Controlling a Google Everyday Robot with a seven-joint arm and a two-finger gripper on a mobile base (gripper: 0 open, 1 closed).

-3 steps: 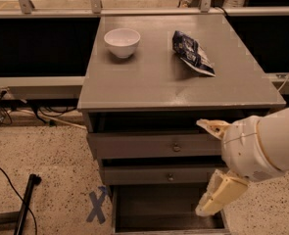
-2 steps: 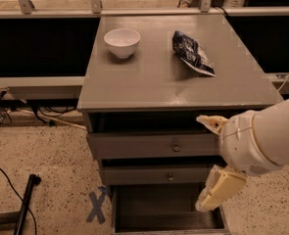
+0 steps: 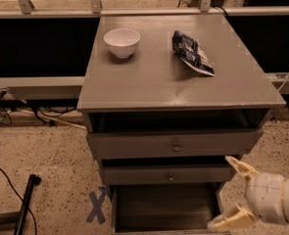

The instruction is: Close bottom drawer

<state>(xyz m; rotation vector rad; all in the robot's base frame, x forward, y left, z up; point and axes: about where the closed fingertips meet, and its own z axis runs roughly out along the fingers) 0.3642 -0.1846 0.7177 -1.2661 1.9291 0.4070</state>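
Observation:
The bottom drawer (image 3: pixel 166 205) of the grey cabinet (image 3: pixel 178 89) stands pulled out. Its dark interior shows from above, and its front panel and knob are cut off by the lower edge of the view. My gripper (image 3: pixel 233 194) is at the lower right, beside the drawer's right side and just below the middle drawer (image 3: pixel 168 174). Its two cream fingers (image 3: pixel 238 166) are spread apart with nothing between them. I cannot tell whether the lower finger touches the drawer's side.
The top drawer (image 3: pixel 176 143) and the middle drawer both stand slightly out. A white bowl (image 3: pixel 122 42) and a blue chip bag (image 3: pixel 192 53) lie on the cabinet top. A blue tape X (image 3: pixel 97 204) and a black pole (image 3: pixel 24 204) are on the floor at left.
My gripper and arm have moved down and to the right, from beside the top two drawers to beside the bottom drawer. The drawers have not moved.

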